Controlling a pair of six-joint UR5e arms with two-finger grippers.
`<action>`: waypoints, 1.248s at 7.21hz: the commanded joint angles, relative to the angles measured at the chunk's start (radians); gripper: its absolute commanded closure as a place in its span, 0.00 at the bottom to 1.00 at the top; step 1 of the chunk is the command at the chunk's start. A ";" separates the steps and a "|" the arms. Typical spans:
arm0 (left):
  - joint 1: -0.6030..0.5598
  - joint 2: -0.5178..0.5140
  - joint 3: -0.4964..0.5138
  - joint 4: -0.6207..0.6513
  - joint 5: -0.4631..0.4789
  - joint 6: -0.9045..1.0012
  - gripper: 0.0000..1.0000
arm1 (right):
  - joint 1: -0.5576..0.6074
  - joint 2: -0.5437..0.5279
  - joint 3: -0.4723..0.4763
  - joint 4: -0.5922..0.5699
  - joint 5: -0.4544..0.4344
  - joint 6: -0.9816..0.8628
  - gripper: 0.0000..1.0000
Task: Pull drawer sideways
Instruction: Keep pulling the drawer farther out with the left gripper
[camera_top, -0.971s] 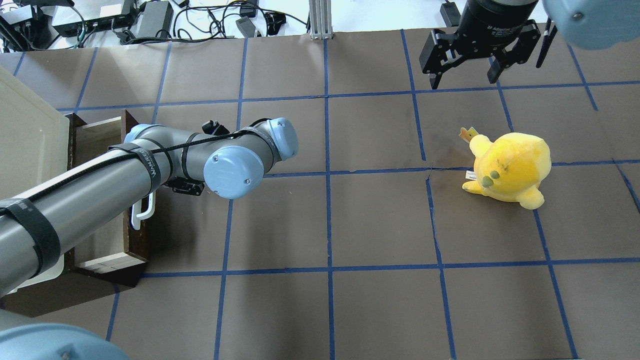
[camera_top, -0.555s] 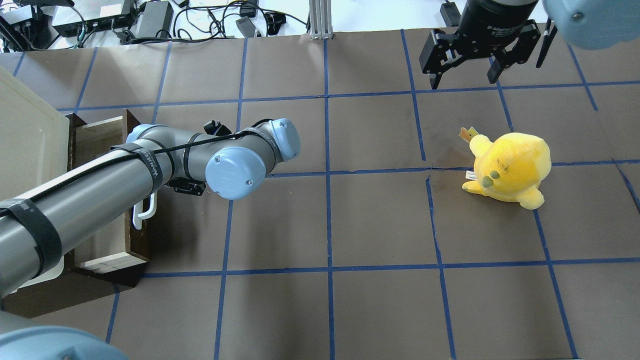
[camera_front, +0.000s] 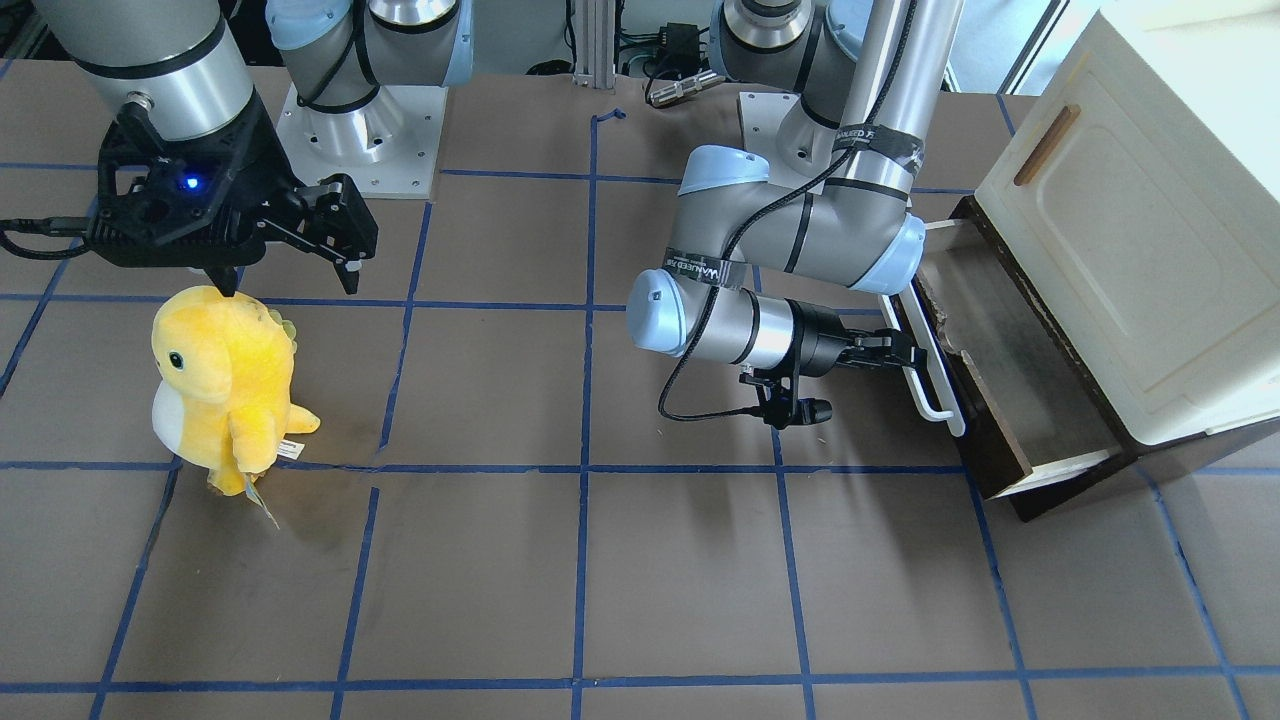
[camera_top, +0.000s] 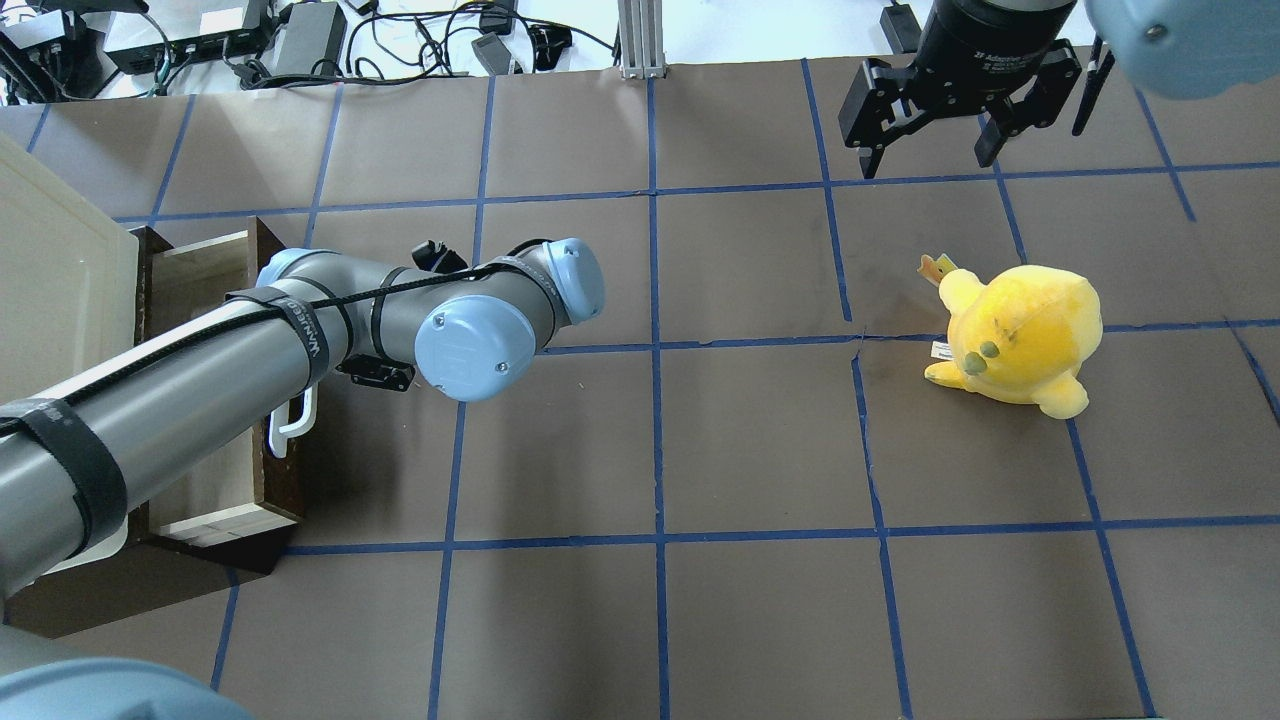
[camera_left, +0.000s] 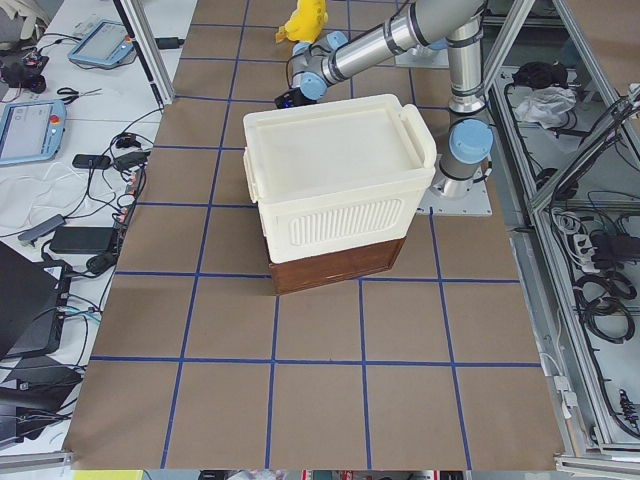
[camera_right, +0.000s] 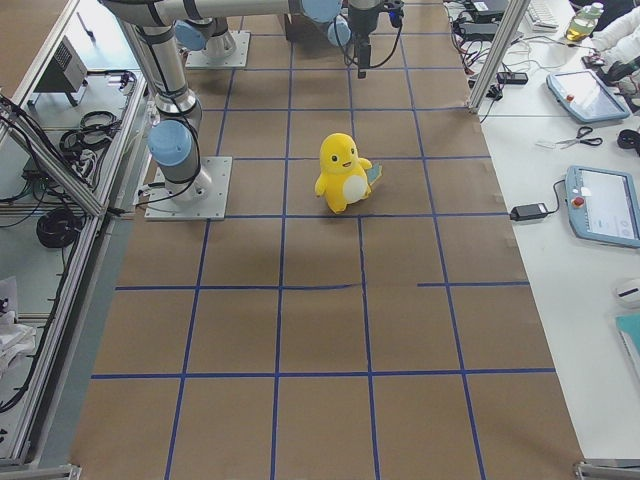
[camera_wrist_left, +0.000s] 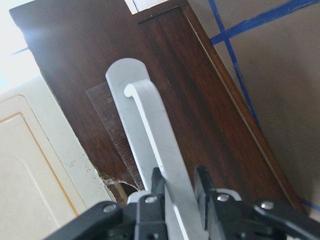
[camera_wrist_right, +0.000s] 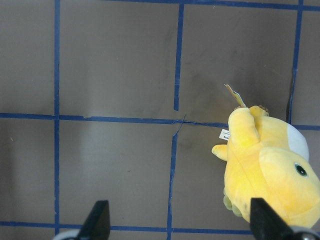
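Note:
The dark brown drawer (camera_front: 1008, 352) stands partly pulled out from under the cream-white cabinet (camera_front: 1130, 250). It also shows in the overhead view (camera_top: 288, 488). Its long white bar handle (camera_front: 928, 360) runs along the front. My left gripper (camera_front: 903, 352) is shut on this handle near its middle. In the left wrist view both fingers (camera_wrist_left: 150, 197) clamp the white bar (camera_wrist_left: 145, 125) against the dark front (camera_wrist_left: 200, 100). My right gripper (camera_top: 930, 140) is open and empty, hanging above the table far from the drawer.
A yellow plush toy (camera_top: 1020, 335) stands on the brown table on the right side, just below my right gripper (camera_front: 290, 283). The cabinet (camera_top: 50, 290) sits at the table's left end. Cables and boxes lie beyond the far edge.
My left arm has shifted slightly toward the table's middle, and the handle and drawer front have come out a little with it. The right arm has not moved.

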 joint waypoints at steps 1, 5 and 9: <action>-0.006 0.000 0.000 0.000 0.000 -0.001 1.00 | 0.000 0.000 0.000 0.000 0.000 -0.001 0.00; -0.017 0.000 0.002 0.002 0.002 -0.001 1.00 | 0.000 0.000 0.000 0.000 0.000 0.001 0.00; -0.019 0.000 0.002 0.002 0.002 -0.001 1.00 | 0.000 0.000 0.000 0.000 0.000 0.001 0.00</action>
